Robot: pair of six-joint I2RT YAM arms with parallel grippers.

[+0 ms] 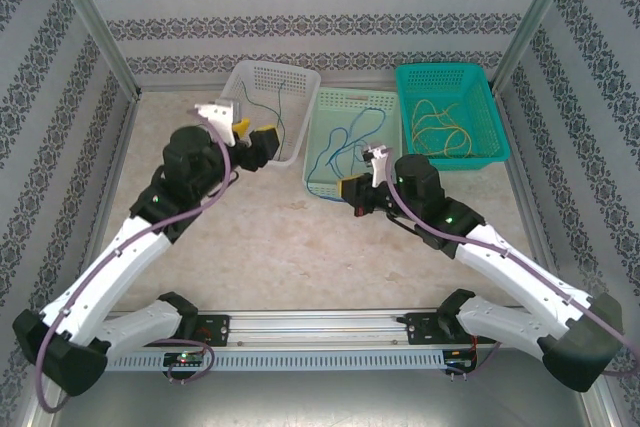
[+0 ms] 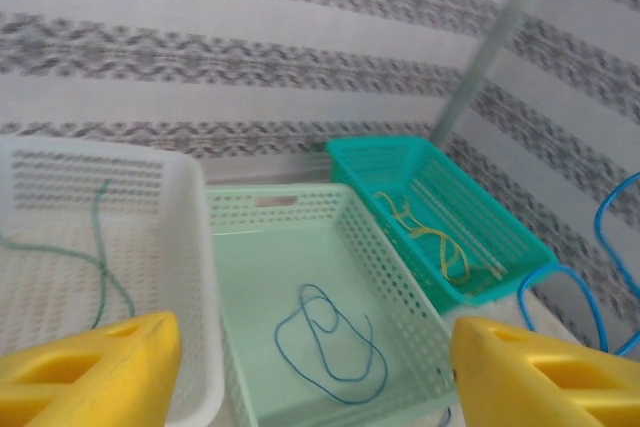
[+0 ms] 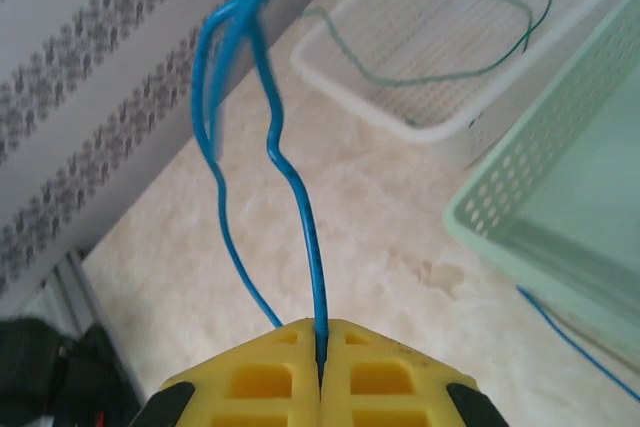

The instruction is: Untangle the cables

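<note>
Blue cable between tight right jaws, outside wide left jaws.

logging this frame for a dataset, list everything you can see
white basket: 1, white, far left of the table
mint basket: 1, pale green, middle
teal basket: 1, teal, far right
green cable: 1, green, in the white basket
blue cable: count unclear, blue, loop in the mint basket, strand lifted
yellow cable: 1 tangle, yellow, in the teal basket
table: 1, beige
left end effector: yellow fingers, open, by the white basket
right end effector: yellow fingers, shut on the blue cable
</note>
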